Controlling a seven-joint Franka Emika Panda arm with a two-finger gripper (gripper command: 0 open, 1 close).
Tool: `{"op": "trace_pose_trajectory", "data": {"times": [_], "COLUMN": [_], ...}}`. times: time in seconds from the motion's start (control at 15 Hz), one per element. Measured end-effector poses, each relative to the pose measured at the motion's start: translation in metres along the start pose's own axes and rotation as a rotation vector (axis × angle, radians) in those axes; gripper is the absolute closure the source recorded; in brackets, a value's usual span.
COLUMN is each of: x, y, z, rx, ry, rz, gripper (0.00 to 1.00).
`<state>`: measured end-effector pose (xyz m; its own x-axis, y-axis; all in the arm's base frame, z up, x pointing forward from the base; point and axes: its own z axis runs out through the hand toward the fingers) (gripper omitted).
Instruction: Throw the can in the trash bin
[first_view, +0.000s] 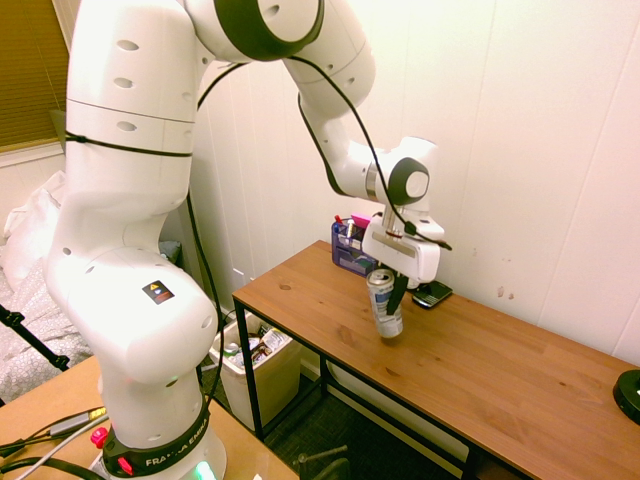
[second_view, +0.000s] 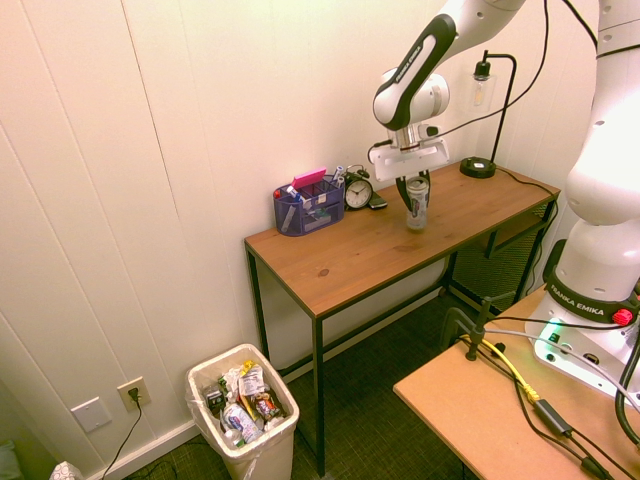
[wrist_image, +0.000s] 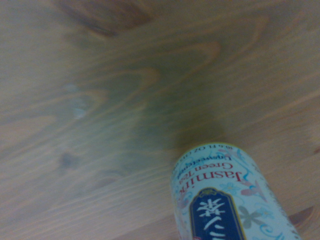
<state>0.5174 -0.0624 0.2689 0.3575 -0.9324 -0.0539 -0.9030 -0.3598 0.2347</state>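
The can (first_view: 383, 302), slim with a silver top and a pale printed label, hangs tilted just above the wooden desk (first_view: 480, 380), and my gripper (first_view: 394, 296) is shut on its upper half. The second exterior view shows the can (second_view: 416, 204) under the gripper (second_view: 413, 187) near the middle of the desk. In the wrist view the can's (wrist_image: 227, 200) label shows close up over the wood grain. The cream-white trash bin (second_view: 275, 445), with mixed rubbish in it, stands on the floor by the desk's left end, well below and away from the can. The bin (first_view: 272, 385) is partly hidden by the desk in the first exterior view.
A blue translucent organiser (second_view: 308, 206) with pens, an alarm clock (second_view: 358, 192) and a dark phone (first_view: 433, 294) stand along the desk's (second_view: 350, 255) back edge. A black desk lamp (second_view: 480, 160) stands at the far end. A second wooden table (second_view: 480, 410) is in front.
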Motion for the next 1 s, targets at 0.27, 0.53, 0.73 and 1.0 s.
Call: {"op": "trace_pose_trajectory", "data": {"times": [0.27, 0.53, 0.73, 1.0], "x": [-0.159, -0.376, -0.451, -0.497], "y": [0.0, -0.004, -0.048, -0.114], "z": [-0.15, -0.202, -0.175, -0.12], "rx": [0.115, 0.171, 0.142, 0.056], "ry": [0.093, 0.168, 0.167, 0.125], "rz": [-0.158, -0.341, -0.399, -0.442], "gripper": [1.0, 1.0, 1.0, 0.0]}}
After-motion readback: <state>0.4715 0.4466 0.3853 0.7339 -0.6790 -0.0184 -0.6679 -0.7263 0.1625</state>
